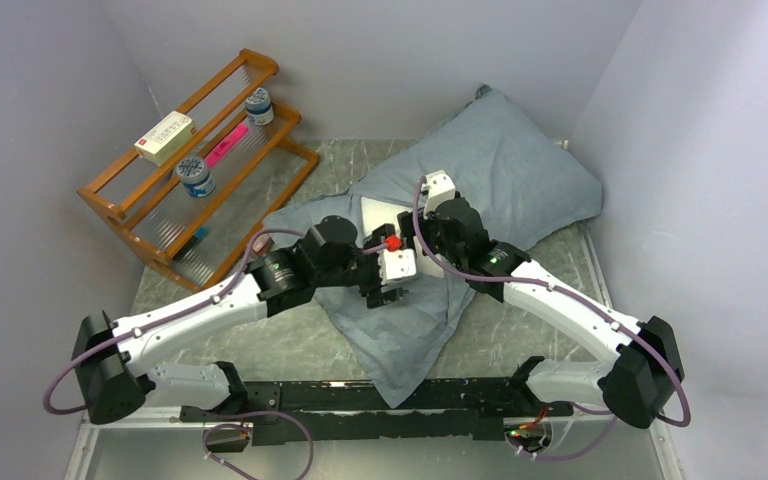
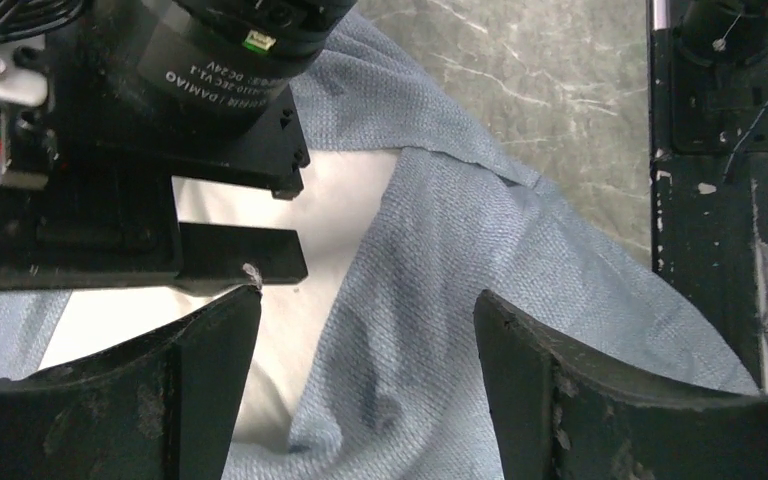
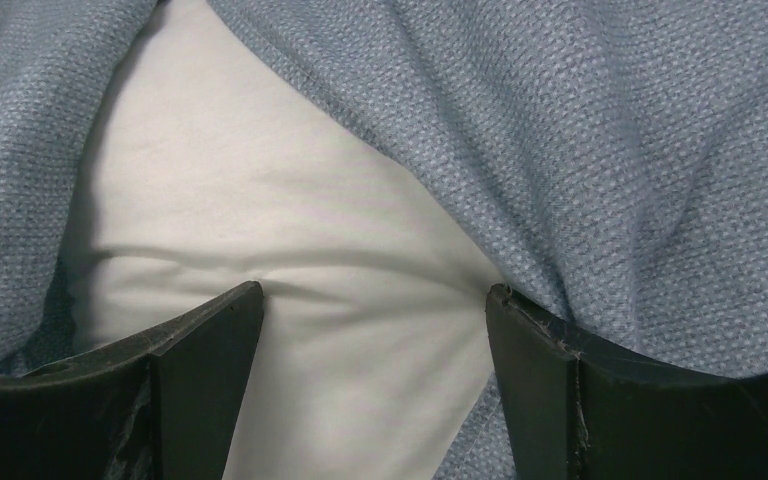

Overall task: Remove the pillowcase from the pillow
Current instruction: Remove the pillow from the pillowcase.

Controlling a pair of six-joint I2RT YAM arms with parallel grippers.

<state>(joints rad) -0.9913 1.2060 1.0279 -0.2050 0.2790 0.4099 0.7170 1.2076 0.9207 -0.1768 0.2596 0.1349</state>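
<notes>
Blue-grey cloth of the pillowcase (image 1: 520, 170) is lying slantwise across the marbled table (image 1: 290, 345) in the top view, running from the upper right down to the bottom centre, and a white patch of the pillow (image 1: 380, 215) is showing through its opening at mid-frame, where both arms are meeting. In the left wrist view the left gripper (image 2: 368, 305) is hanging over that opening with its jaws spread wide and nothing clamped between them. The left-hand finger is sitting over bare white pillow, the right-hand one over rumpled cloth, and whether either is touching cannot be told. That view is also showing the right arm's black wrist housing filling its upper left and a black rail (image 2: 720, 230) along its right edge. In the right wrist view the right gripper (image 3: 375, 295) is likewise standing wide and released. Its left tip is appearing to dent the white pillow, with creases gathering there, and its right tip is sitting at the cloth's edge. Only the top view is taking in the wooden rack (image 1: 130, 205) at upper left.
</notes>
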